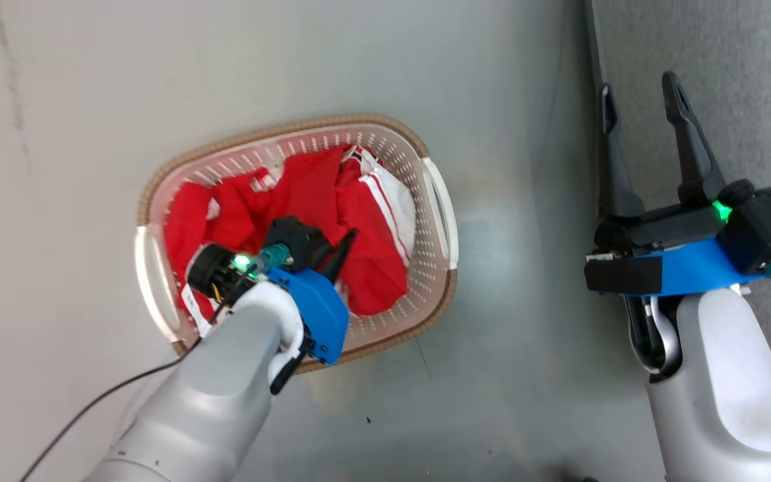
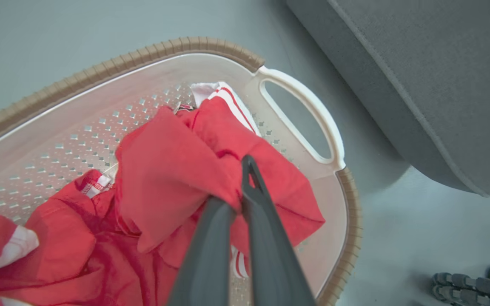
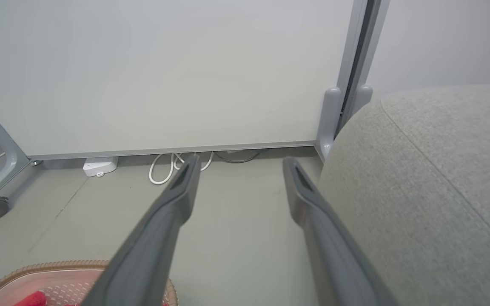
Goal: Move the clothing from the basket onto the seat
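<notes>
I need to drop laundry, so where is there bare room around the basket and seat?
The top of the seat beside the open right hand is bare, as is the floor strip between basket and seat. The basket is crowded with red clothing, the left hand shut on a fold.

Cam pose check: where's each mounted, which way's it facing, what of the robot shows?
Head: on the head, facing down at the floor; basket of clothing, seat at right; both forearms, left gripper in the basket, right gripper open near the seat.
Left wrist: looks along its shut fingers, pinching clothing, down into the basket.
Right wrist: looks along open fingers across floor to a white wall panel.
Shared: all three show basket and seat.
</notes>
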Robot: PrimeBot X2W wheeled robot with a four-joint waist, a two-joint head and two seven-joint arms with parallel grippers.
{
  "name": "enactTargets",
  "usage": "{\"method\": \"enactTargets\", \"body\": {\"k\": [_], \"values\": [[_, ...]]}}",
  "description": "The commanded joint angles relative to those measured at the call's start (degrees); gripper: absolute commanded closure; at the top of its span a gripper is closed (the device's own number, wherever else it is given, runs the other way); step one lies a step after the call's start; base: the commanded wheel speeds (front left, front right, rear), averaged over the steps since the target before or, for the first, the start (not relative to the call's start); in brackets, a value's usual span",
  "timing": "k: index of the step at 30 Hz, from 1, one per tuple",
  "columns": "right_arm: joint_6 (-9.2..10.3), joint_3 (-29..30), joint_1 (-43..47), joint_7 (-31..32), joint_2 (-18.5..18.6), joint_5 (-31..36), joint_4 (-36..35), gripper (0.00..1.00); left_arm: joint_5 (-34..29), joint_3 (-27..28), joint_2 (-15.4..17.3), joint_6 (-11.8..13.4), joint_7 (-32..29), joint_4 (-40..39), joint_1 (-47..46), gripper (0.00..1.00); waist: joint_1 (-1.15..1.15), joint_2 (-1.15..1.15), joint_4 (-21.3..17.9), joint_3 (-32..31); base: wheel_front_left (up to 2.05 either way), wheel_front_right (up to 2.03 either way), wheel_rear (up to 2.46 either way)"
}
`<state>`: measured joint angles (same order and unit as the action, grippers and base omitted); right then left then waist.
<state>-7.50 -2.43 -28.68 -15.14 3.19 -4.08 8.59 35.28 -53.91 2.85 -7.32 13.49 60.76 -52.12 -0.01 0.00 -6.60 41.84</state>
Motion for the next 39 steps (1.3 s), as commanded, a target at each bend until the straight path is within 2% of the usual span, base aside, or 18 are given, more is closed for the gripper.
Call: {"method": "enactTargets", "body": {"k": [1, 9, 26, 39], "values": [[0.02, 0.2, 0.8, 0.0, 0.5, 0.4, 0.1, 0.0, 0.3, -0.3, 0.1, -0.2, 0.5, -0.5, 0.7, 1.0, 0.01, 0.0, 1.4, -2.1, 0.0, 0.0, 0.0], [0.02, 0.3, 3.7, 0.0, 1.3, 0.7, 1.6, 0.0, 3.4, -2.9, 0.1, -0.3, 1.8, -5.0, 2.6, 1.0, 0.01, 0.0, 3.8, -8.2, 0.0, 0.0, 0.0], [0.02, 0.4, 10.8, 0.0, 2.0, 0.5, 4.7, 0.0, -4.5, 4.9, 0.1, 1.4, 1.8, -19.6, 6.1, 1.0, 0.01, 0.0, 6.9, -22.0, 0.0, 0.0, 0.0], [0.02, 0.8, 16.8, 0.0, 1.2, 0.5, 6.3, 0.0, -7.3, 7.1, 0.1, 1.4, 1.8, -23.7, 4.6, 1.0, 0.01, 0.0, 7.1, -31.6, 0.0, 0.0, 0.0]]}}
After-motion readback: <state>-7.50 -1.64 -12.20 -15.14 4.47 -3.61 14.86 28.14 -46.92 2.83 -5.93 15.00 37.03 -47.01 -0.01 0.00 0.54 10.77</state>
